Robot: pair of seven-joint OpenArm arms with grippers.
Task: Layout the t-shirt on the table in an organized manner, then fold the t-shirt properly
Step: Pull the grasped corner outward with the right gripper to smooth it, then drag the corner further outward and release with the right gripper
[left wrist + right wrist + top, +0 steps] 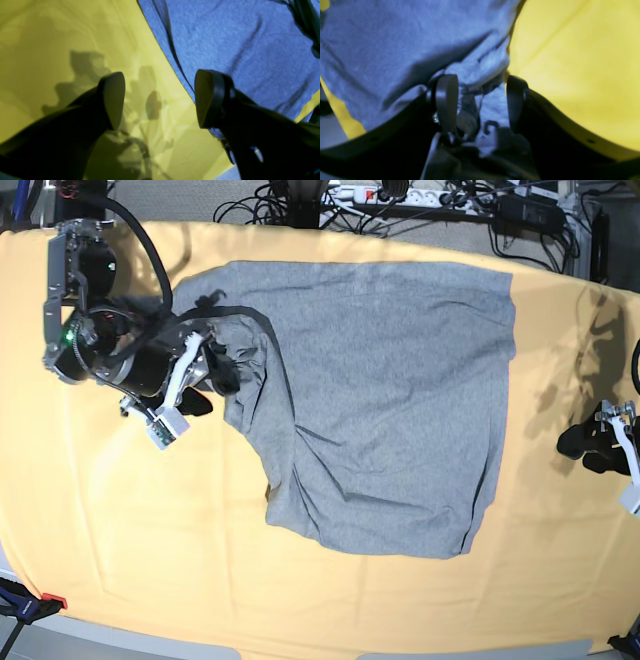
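The grey t-shirt (390, 380) lies spread on the yellow-orange table (130, 530), its plain side up, with its left part bunched into folds. My right gripper (212, 388) sits at that bunched edge. In the right wrist view its jaws (482, 102) stand apart, with a rumpled fold of the t-shirt (395, 45) lying loose between them and the table (582, 50) to the right. My left gripper (585, 452) hovers over bare cloth right of the shirt. Seen from the left wrist it (160, 100) is open and empty, over the table (50, 37), with the t-shirt (237, 45) behind its right finger.
Cables and a power strip (400, 195) run beyond the table's far edge. A red-tipped clamp (40, 600) sits at the front left corner. The shirt's lower hem (380, 545) lies well back from the table's near edge.
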